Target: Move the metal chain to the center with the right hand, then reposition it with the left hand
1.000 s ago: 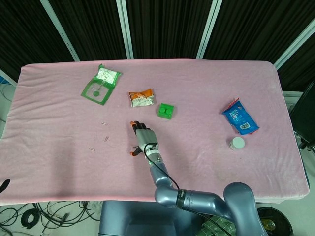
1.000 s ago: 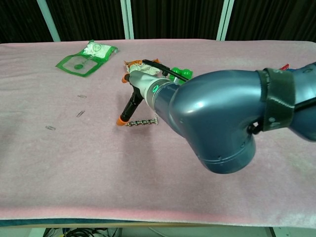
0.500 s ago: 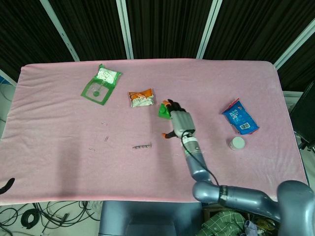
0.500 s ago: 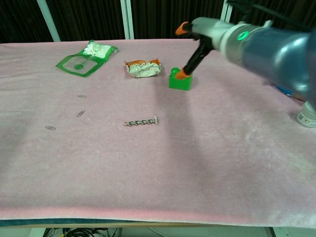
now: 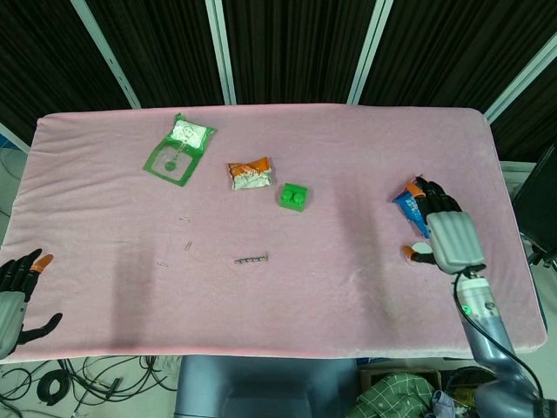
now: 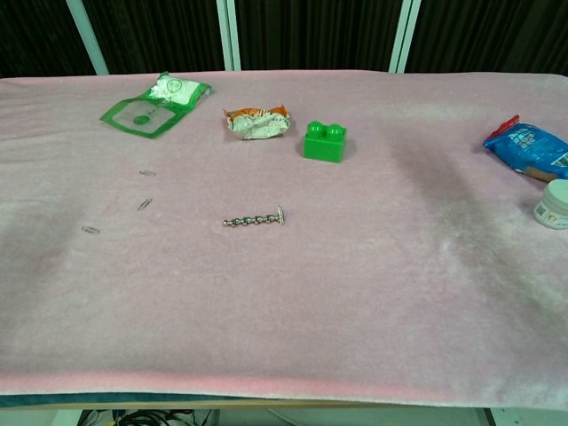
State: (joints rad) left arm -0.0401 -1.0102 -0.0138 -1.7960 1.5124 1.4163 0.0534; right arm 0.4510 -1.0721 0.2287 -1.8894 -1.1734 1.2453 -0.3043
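The short metal chain (image 5: 251,259) lies flat on the pink cloth near the table's middle, also seen in the chest view as a chain (image 6: 254,219) stretched left to right. Nothing touches it. My right hand (image 5: 446,233) hovers at the far right over the blue packet, fingers spread and holding nothing. My left hand (image 5: 14,296) shows at the lower left edge of the head view, off the table's front corner, fingers apart and empty. Neither hand appears in the chest view.
A green block (image 5: 294,196), an orange snack wrapper (image 5: 250,174) and a green-white packet (image 5: 179,148) lie behind the chain. A blue packet (image 6: 528,147) and a white cap (image 6: 552,204) sit at the right. Small paper clips (image 6: 143,205) lie left of the chain.
My right hand let go of the chain and swung away right, from the centre to above the blue packet. The chain stays put. My left hand has come into view at lower left.
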